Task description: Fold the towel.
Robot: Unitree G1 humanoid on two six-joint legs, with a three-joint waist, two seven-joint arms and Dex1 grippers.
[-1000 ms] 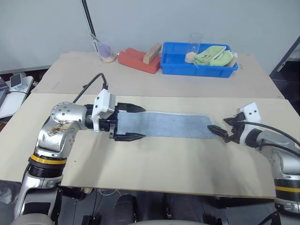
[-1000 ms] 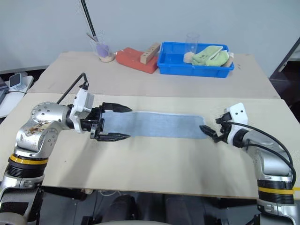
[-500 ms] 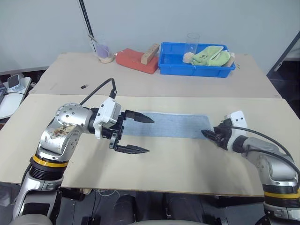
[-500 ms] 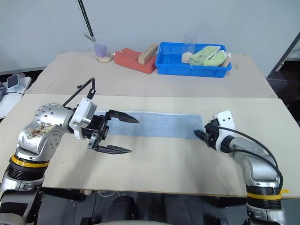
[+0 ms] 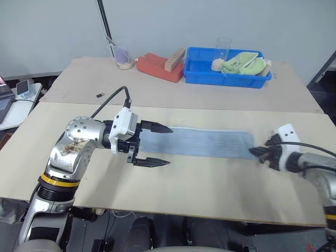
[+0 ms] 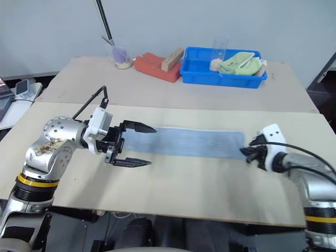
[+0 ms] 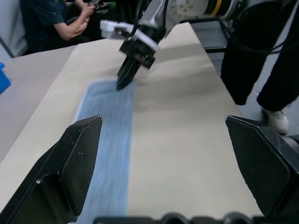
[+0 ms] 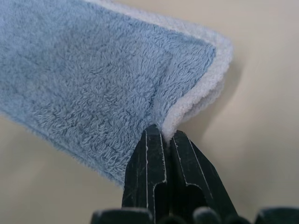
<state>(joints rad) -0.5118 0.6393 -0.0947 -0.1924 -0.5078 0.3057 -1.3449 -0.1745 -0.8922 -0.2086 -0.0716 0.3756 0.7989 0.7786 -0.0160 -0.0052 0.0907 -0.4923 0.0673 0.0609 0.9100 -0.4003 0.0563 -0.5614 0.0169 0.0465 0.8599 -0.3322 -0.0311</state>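
Jaws of the right gripper point(image 8: 161, 140) are pressed together on the white-edged end of the towel point(image 6: 184, 142), pinching a small ridge of cloth at its right end. The left gripper point(image 6: 137, 145) has its jaws spread wide at the towel's other end: one finger reaches over the cloth's left end, the other over the bare tabletop point(image 6: 173, 184) on the near side; neither touches.

The towel is a long, narrow, light blue strip of fluffy terry with a thin white border, lying flat across the middle of the near tabletop, running left to right between the two grippers. The tabletop is smooth, pale tan board.

On the far side stand a blue plastic bin point(image 6: 222, 69) holding a light green cloth point(image 6: 239, 63), a clear glass point(image 6: 219, 46) at the middle of its back edge, a red-orange flat pad point(image 6: 155, 62) with a wooden block point(image 6: 172, 58) on it, and a clear cup point(image 6: 119, 55). All are well apart from the towel. A seated person point(image 7: 56, 23) shows in the left wrist view.
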